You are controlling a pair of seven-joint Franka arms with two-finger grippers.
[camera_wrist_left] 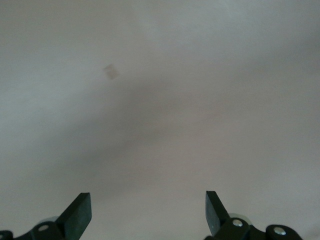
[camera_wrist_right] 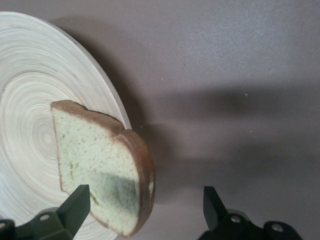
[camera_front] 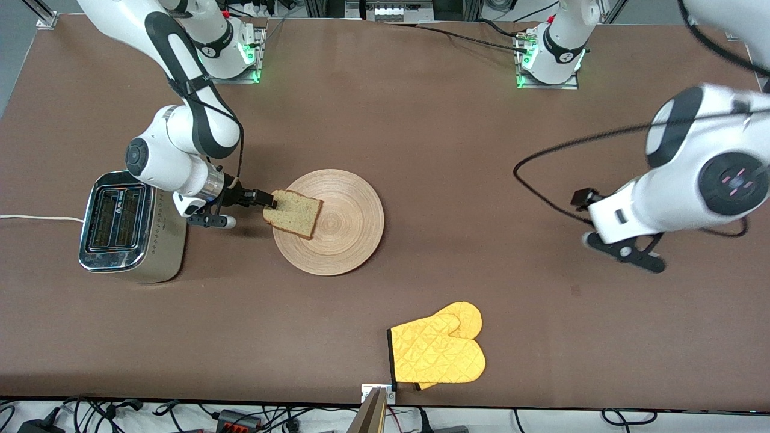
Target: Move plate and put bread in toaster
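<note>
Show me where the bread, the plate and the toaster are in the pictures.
bread (camera_front: 296,213): front view, middle of the slice's face.
plate (camera_front: 352,222): front view, bare wood beside the bread.
toaster (camera_front: 117,218): front view, chrome top between the slots.

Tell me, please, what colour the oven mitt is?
Bright yellow oven mitt, quilted, black cuff edge; front view.

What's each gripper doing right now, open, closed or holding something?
Left gripper: open, holding nothing, over bare table.
Right gripper: open, fingers either side of the bread slice's crust edge at the wooden plate's rim, not closed on it.
</note>
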